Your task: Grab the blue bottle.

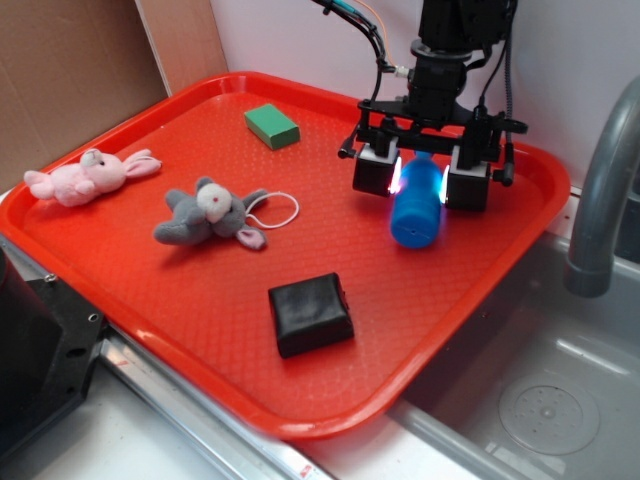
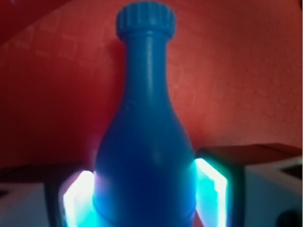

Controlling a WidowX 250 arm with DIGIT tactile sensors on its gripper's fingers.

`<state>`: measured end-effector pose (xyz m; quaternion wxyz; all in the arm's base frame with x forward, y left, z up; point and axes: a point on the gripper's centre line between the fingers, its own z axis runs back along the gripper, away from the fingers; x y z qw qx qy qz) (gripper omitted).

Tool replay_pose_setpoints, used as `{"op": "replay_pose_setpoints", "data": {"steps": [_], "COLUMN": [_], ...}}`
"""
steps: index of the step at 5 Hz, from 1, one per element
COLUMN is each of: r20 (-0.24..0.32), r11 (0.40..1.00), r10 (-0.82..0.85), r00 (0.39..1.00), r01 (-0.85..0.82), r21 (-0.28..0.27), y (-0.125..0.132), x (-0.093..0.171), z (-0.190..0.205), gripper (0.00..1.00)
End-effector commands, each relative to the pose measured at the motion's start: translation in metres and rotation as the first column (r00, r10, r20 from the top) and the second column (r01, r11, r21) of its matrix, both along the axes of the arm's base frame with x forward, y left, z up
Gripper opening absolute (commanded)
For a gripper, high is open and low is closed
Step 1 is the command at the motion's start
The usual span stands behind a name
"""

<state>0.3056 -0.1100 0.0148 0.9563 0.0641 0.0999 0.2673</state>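
On your red tray point(image 1: 150, 300), the claw point(image 1: 422, 180) sits narrowed around the blue bottle point(image 1: 416, 205), pads point(image 2: 78, 198) against its body; that rounded plastic may squirt out, should you lift too fast

Smooth, slightly glossy plastic blue bottle point(image 2: 144, 156) over a grid-textured matt red plastic tray point(image 1: 200, 330).

Toy kitchen test bench: red tray point(image 1: 150, 130) beside metal sink point(image 1: 560, 390), grey faucet point(image 1: 600, 190), cardboard backdrop point(image 1: 70, 70).
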Motion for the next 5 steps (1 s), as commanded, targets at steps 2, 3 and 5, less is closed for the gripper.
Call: {"op": "replay_pose_setpoints", "data": {"steps": [2,3,5], "r20": [0.083,0.196,0.209], "r11": [0.957,0.917,0.913], "r10": [-0.291,-0.398,-0.405], "r00": [0.953,0.896,0.890], "r01": [0.288,0.390,0.405], "r21": [0.047,0.082,0.045], "y": [-0.005,0.002,0.018], "x": [0.000,-0.010,-0.010], "z": [0.125,0.175,0.264], "gripper": [0.00,0.00,0.00]}}
